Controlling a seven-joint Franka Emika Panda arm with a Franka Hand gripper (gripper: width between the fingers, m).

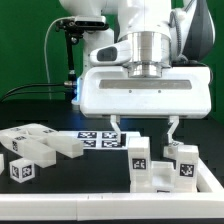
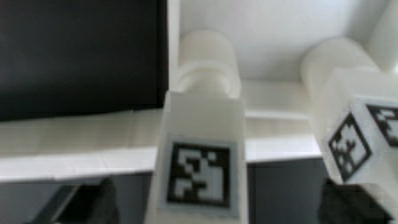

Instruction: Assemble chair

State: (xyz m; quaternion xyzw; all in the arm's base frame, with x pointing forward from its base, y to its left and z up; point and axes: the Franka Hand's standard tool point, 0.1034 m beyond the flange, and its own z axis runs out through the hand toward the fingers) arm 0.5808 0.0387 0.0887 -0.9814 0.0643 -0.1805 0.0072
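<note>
The chair stands as a partly joined white block (image 1: 150,178) at the exterior view's lower right. Two upright tagged posts (image 1: 139,155) (image 1: 185,160) rise from it. My gripper (image 1: 145,130) hangs just above them, open, its fingers (image 1: 118,127) spread wide and touching nothing. In the wrist view, the nearer post (image 2: 201,150) with its tag lies between my dark fingertips (image 2: 89,203), with gaps on both sides. The second post (image 2: 356,130) stands beside it. My gripper (image 2: 228,205) holds nothing.
Several loose white tagged blocks (image 1: 30,152) lie at the exterior view's left on the black table. The marker board (image 1: 100,138) lies behind them, near the middle. A white table edge (image 1: 60,208) runs along the front.
</note>
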